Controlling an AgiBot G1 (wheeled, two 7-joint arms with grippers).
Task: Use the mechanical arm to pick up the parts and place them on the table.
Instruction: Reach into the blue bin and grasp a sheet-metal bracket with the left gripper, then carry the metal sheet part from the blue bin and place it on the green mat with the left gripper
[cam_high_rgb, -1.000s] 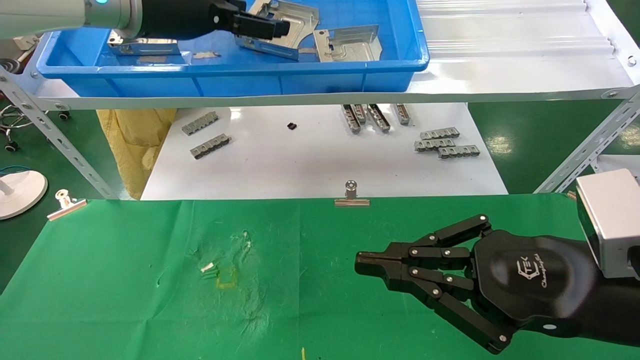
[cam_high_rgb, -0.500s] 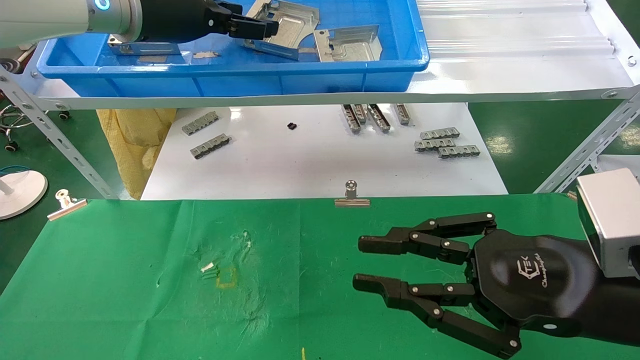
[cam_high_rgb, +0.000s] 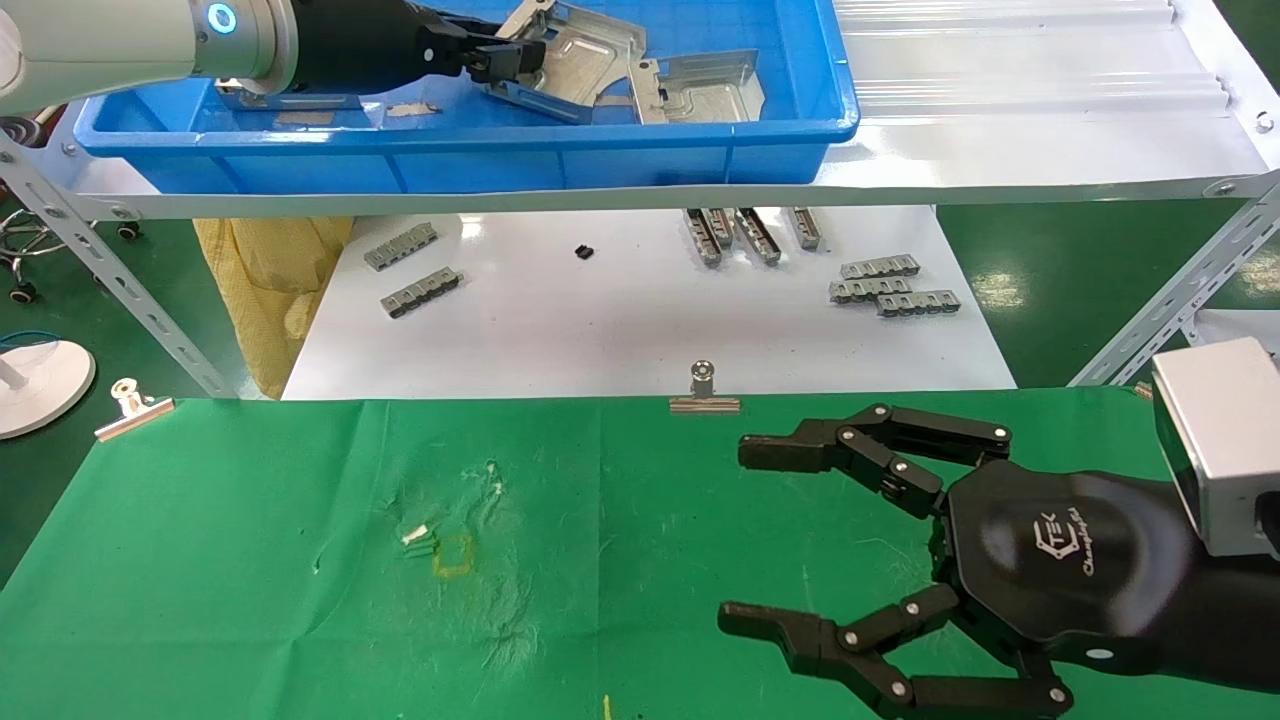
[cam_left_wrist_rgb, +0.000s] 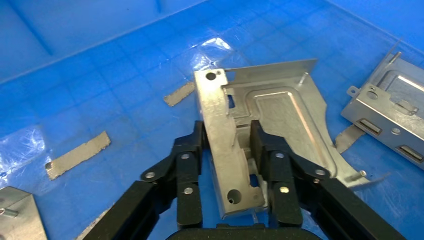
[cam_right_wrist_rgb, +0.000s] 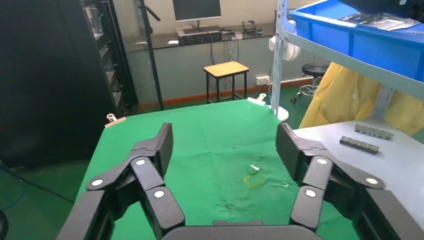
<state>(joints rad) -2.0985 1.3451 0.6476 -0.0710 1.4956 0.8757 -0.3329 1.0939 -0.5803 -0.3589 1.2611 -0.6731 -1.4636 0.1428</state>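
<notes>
My left gripper (cam_high_rgb: 505, 60) reaches into the blue tray (cam_high_rgb: 450, 155) and is shut on the upturned flange of a silvery sheet-metal part (cam_high_rgb: 590, 58). In the left wrist view the gripper (cam_left_wrist_rgb: 227, 135) has both fingers pressed on that flange, and the part (cam_left_wrist_rgb: 285, 110) lies on the tray floor. A second part (cam_high_rgb: 700, 92) lies beside it and shows in the left wrist view (cam_left_wrist_rgb: 395, 110). A third part (cam_high_rgb: 290, 98) lies partly hidden under the arm. My right gripper (cam_high_rgb: 750, 536) hovers wide open and empty over the green table (cam_high_rgb: 250, 560); it also shows in the right wrist view (cam_right_wrist_rgb: 224, 145).
Below the shelf, a white board (cam_high_rgb: 620, 320) holds several grey ridged strips (cam_high_rgb: 890, 285). Binder clips (cam_high_rgb: 704, 390) edge the cloth. A faint yellow mark (cam_high_rgb: 455, 555) lies on the cloth. Tape scraps (cam_left_wrist_rgb: 77, 155) lie on the tray floor. Slanted shelf struts stand at both sides.
My right gripper has opened from shut to wide open. My left gripper has moved a little to the left and closed on the part's flange.
</notes>
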